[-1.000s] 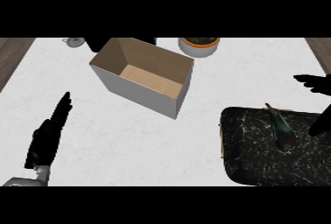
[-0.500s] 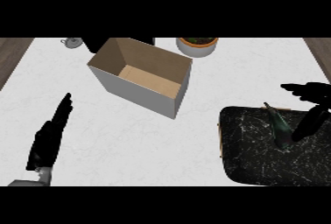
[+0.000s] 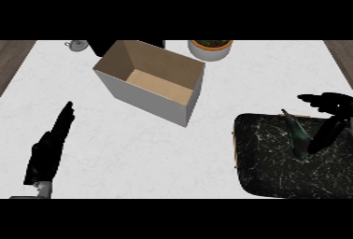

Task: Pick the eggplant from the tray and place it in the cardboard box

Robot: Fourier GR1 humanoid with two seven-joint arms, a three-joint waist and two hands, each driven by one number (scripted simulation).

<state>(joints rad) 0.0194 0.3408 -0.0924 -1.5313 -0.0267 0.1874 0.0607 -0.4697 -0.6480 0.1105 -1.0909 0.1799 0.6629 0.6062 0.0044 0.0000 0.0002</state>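
The eggplant point(image 3: 298, 134) is dark greenish-black, slim and long, with a narrow pointed stem end aimed toward the far side of the surface and a fatter rounded end nearer the robot. It lies on the tray point(image 3: 276, 163), a dark marbled slab with white veining, near its far edge. Against the dark tray it is hard to pick out (only its slightly greener tone sets it apart).

The right hand point(image 3: 329, 122) hangs over the tray's far right corner, just beside the eggplant on its right. Its fingers point(image 3: 324, 140) point left past the eggplant's stem end, stretched out rather than curled, and the thumb points down and left toward the fatter end. Whether any finger touches the eggplant I cannot tell.

The cardboard box point(image 3: 153, 81) stands open on the white surface point(image 3: 138, 149), well apart from the tray to its upper left, with bare surface between the two.

At the far edge sits a pale bowl-like pot point(image 3: 211, 49) with a dark filling, and a small object point(image 3: 77, 45) shows at the far left corner.

The left hand point(image 3: 50, 149) rests at the lower left, fingers straight and pressed together.
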